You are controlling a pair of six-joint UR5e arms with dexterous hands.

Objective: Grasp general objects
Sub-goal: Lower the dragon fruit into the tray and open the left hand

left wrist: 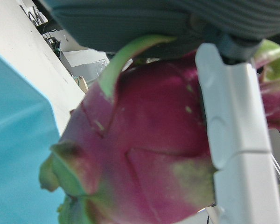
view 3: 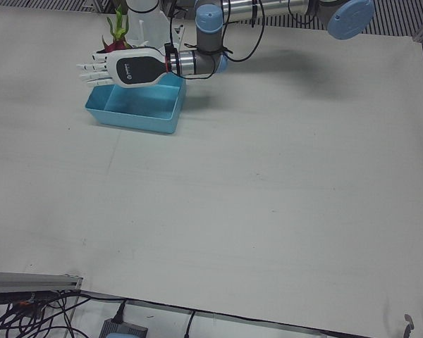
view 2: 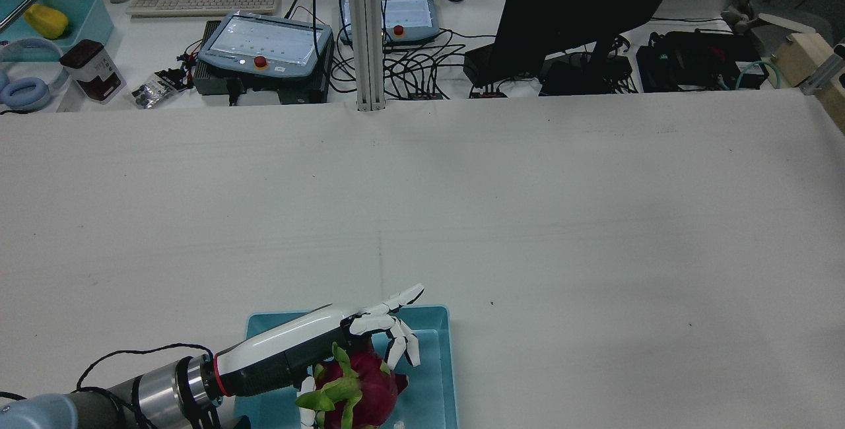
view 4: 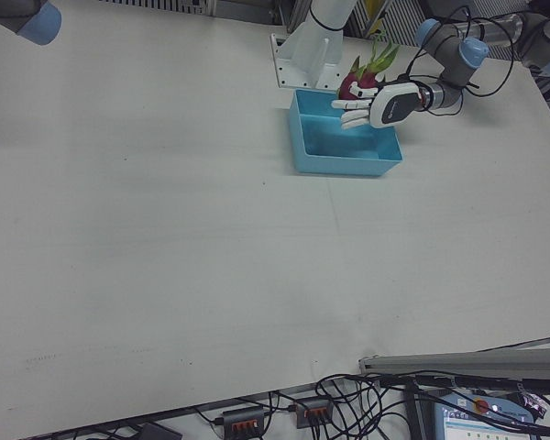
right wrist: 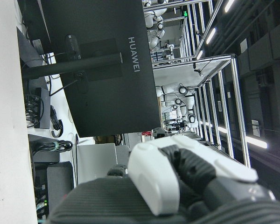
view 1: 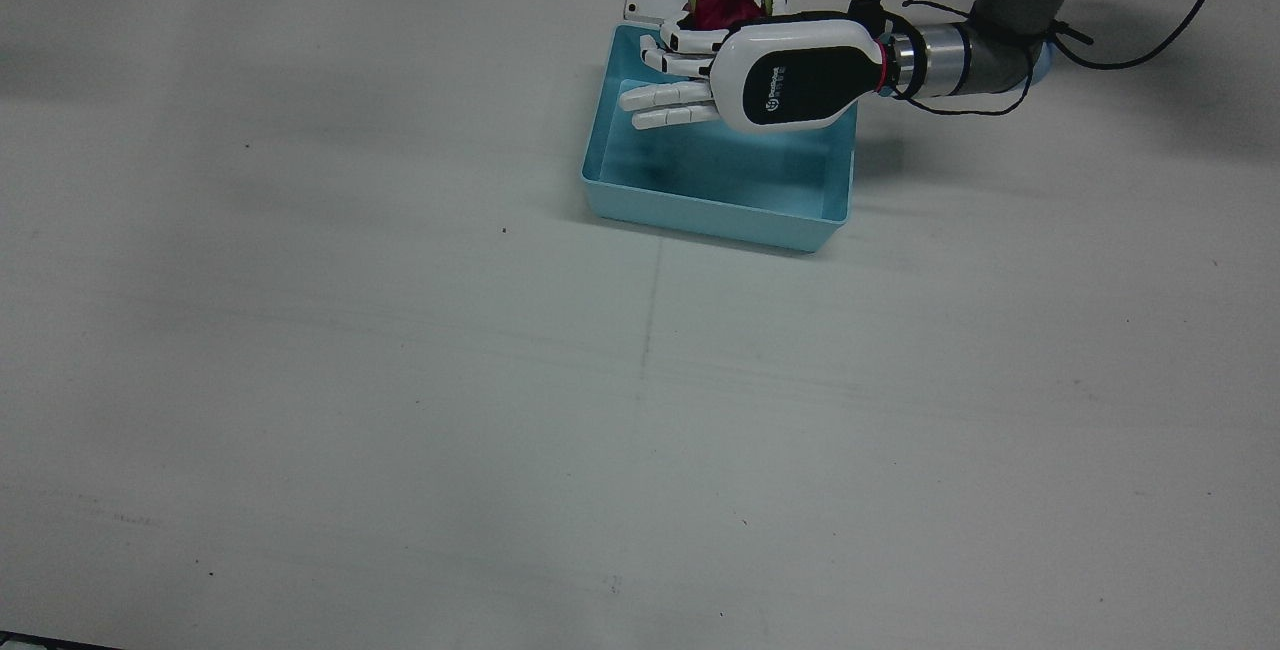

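The left hand [view 2: 330,343] clasps a dragon fruit [view 2: 356,393] above the blue tray's [view 2: 436,376] rear edge. Heavy, smooth-skinned and bruisable, it looks best cradled around its round belly, not by its leafy scales.

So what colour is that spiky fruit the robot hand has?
The dragon fruit is deep pink-magenta with green-tipped scales, clearest in the left hand view.
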